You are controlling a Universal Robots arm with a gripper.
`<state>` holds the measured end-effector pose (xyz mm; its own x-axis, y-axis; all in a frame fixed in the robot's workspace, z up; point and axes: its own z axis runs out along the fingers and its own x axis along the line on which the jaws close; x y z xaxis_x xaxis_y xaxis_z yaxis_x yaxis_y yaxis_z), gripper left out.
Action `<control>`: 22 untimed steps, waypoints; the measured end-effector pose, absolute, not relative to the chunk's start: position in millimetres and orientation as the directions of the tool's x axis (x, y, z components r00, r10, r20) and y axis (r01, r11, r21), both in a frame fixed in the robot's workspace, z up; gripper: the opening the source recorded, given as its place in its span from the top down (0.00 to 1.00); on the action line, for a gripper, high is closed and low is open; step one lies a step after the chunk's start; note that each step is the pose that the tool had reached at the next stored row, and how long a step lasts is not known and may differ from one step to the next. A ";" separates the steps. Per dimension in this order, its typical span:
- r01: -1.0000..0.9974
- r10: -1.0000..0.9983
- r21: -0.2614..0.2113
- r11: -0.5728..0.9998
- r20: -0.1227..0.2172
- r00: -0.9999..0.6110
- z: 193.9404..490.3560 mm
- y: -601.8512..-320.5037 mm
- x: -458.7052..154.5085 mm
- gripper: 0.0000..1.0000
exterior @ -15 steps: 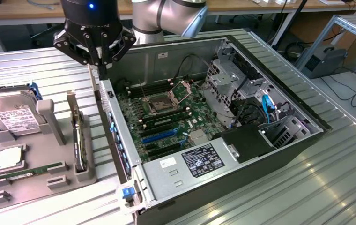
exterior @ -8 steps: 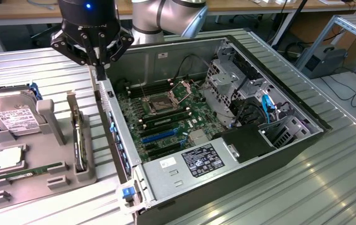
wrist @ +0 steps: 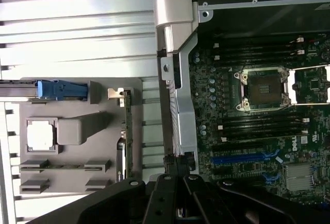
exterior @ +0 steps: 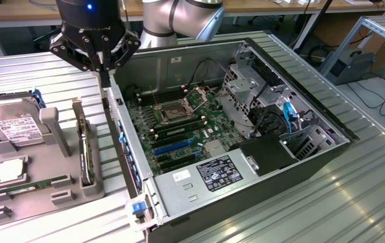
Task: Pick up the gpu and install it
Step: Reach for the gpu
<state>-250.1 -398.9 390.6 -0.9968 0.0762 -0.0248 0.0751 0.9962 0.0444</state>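
The gpu [exterior: 81,147] is a thin dark card standing on its edge in a slot of the grey holder [exterior: 40,197], at the exterior view's left, with its silvery bracket at the far end. In the wrist view the gpu [wrist: 127,131] shows as a narrow strip beside the computer case. My gripper [exterior: 105,82] hangs shut and holds nothing. It sits above the case's near side wall [exterior: 115,116], to the right of the card and apart from it. The wrist view has the gripper [wrist: 178,168] right over that wall [wrist: 183,110].
The open computer case [exterior: 301,167] lies on the metal table with its motherboard [exterior: 179,126] and blue slots [exterior: 172,148] exposed. The holder also carries a hard drive [exterior: 13,126], a square processor chip [exterior: 8,171] and a green RAM stick [exterior: 34,184].
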 end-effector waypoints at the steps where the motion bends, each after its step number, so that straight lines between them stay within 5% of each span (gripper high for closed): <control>1: 0.075 0.076 0.044 0.996 -0.025 -0.997 390.6 -398.9 -251.0 0.89; 22: 0.075 0.076 0.044 0.996 -0.025 -0.997 390.5 -399.0 -267.6 0.89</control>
<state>-267.6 -399.0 390.5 -0.9968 0.0762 -0.0248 0.0751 0.9962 0.0444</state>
